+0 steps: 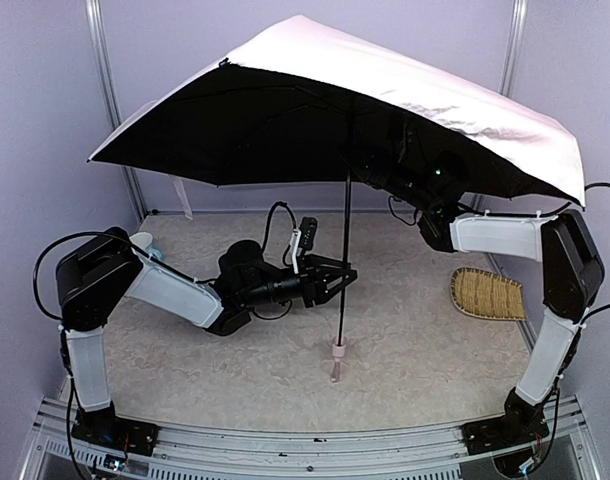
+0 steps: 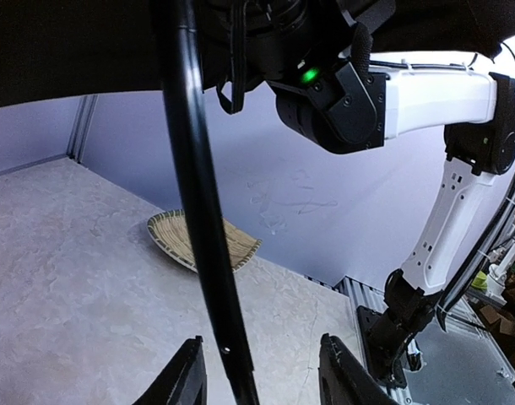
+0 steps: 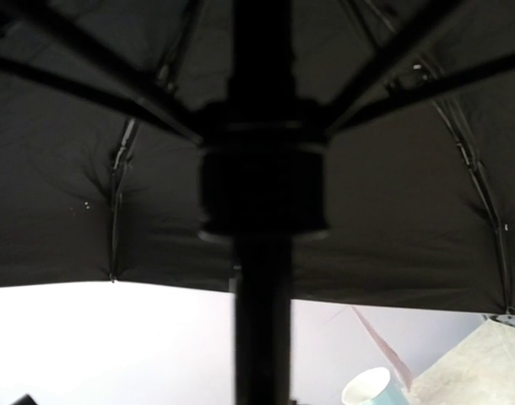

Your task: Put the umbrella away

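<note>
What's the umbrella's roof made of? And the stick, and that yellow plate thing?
The umbrella's canopy looks like thin fabric: pale and matte outside, black underneath, with wrinkles. Its shaft is thin, black and shiny, probably metal. The yellow tray looks like woven straw, showing ridged rows.

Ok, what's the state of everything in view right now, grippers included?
umbrella: open, held up by the right gripper, shaft upright.
left gripper: open, fingers either side of the shaft.
right gripper: up under the umbrella by the shaft; closed on it.
straw mat: lying on the table, apart from both arms.
</note>
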You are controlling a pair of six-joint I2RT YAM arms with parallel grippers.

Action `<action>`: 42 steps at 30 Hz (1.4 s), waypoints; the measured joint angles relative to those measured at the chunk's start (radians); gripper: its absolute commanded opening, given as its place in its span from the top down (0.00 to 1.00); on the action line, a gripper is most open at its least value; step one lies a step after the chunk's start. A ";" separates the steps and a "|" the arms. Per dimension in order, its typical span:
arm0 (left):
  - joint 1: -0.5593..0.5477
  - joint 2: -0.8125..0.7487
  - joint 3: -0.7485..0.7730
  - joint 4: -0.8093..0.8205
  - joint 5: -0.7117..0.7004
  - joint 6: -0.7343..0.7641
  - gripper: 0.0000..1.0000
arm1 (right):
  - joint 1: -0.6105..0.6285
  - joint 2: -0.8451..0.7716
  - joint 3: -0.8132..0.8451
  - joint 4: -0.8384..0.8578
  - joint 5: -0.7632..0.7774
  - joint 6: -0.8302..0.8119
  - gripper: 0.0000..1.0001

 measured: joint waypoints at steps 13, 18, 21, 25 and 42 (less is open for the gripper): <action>0.006 0.016 0.010 0.004 -0.060 -0.021 1.00 | 0.008 -0.008 -0.003 0.038 -0.008 0.004 1.00; 0.000 0.016 0.010 0.013 -0.048 -0.041 1.00 | 0.008 -0.013 -0.022 0.061 0.011 0.024 0.65; -0.004 0.019 0.010 0.011 -0.047 -0.056 1.00 | 0.009 -0.013 -0.039 0.117 0.061 0.049 0.52; -0.008 0.030 0.010 0.012 -0.046 -0.066 1.00 | 0.011 -0.013 -0.038 0.180 0.137 0.067 0.44; -0.011 0.035 0.010 0.023 -0.084 -0.079 1.00 | 0.025 0.038 0.001 0.208 0.277 0.044 0.51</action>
